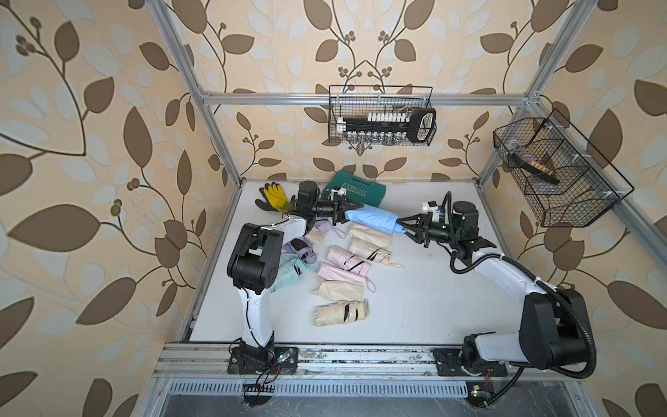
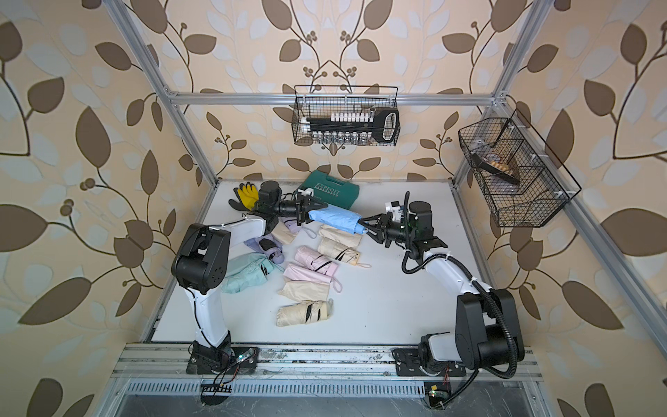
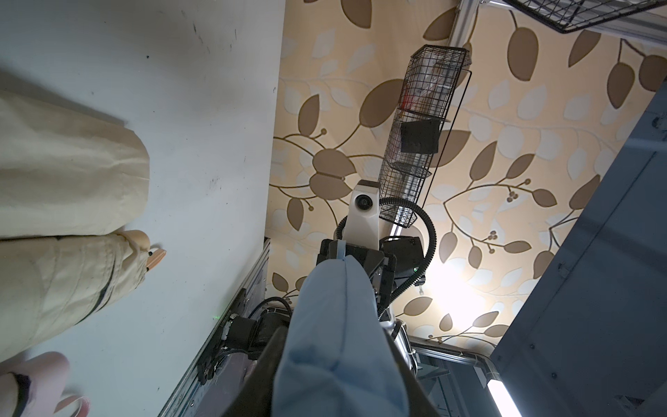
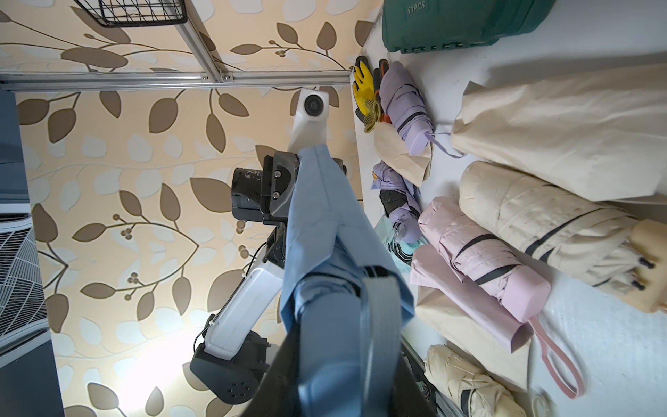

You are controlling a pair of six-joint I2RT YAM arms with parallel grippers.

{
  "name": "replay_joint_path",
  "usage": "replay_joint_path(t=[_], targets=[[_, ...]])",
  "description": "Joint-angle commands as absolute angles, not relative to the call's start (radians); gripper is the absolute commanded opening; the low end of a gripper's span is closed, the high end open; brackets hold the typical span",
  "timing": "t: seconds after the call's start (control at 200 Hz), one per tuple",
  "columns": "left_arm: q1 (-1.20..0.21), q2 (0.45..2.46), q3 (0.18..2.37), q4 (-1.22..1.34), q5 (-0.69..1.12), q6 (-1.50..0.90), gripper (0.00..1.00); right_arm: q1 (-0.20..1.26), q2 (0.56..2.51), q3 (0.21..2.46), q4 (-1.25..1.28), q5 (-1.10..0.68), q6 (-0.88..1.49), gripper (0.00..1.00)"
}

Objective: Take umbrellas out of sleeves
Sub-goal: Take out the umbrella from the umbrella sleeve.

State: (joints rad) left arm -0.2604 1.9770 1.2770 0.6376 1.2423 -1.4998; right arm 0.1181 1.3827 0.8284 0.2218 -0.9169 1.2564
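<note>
The left arm rises from its base at the near left edge of the bench [image 1: 433, 307], folds at the elbow and reaches to the far side, its wrist turned so the left hand [image 1: 355, 206] points right. The right arm stretches from the near right corner toward the far middle, forearm low and level, with the right hand [image 1: 402, 222] pointing left. The two face each other with the blue sleeve [image 1: 371, 218] strung between them in the air, nearly level and clear of the bench. The left hand is pinched on the sleeve's closed far-left end. The right hand is clenched on the handle end of the blue umbrella [image 4: 321, 307], which pokes out of the sleeve's open mouth with most of its length inside. Below them on the bench lie a pink umbrella [image 1: 348, 260], a cream umbrella [image 1: 341, 313] and a mint umbrella [image 2: 245, 272] among flat sleeves. A green case [image 1: 355, 189] and yellow-black gloves [image 1: 272, 196] sit at the far edge.
</note>
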Motion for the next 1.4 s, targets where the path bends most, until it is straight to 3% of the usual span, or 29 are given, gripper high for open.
replay_joint_path(t=[0.0, 0.11, 0.205, 0.345, 1.025, 1.09, 1.255, 1.394], targets=[[-0.262, 1.939, 1.29, 0.735, 1.267, -1.517, 0.36, 0.134, 1.382, 0.834, 0.266, -0.93, 1.276, 0.25], [-0.258, 1.942, 1.289, 0.736, 1.269, -1.521, 0.36, 0.135, 1.381, 0.825, 0.282, -0.92, 1.288, 0.23], [-0.256, 1.94, 1.289, 0.735, 1.267, -1.523, 0.52, 0.129, 1.371, 0.822, 0.272, -0.926, 1.28, 0.22], [-0.254, 1.94, 1.289, 0.736, 1.265, -1.522, 0.61, 0.124, 1.361, 0.815, 0.278, -0.933, 1.283, 0.21], [-0.215, 1.888, 1.205, 0.713, 1.282, -1.503, 0.63, 0.074, 1.309, 0.762, 0.345, -0.954, 1.32, 0.19], [-0.212, 1.884, 1.202, 0.701, 1.285, -1.494, 0.61, 0.068, 1.303, 0.756, 0.341, -0.953, 1.319, 0.19], [-0.212, 1.884, 1.199, 0.694, 1.287, -1.485, 0.3, 0.063, 1.297, 0.753, 0.337, -0.956, 1.319, 0.19], [-0.212, 1.885, 1.202, 0.697, 1.289, -1.486, 0.15, 0.063, 1.296, 0.753, 0.336, -0.955, 1.317, 0.19]])
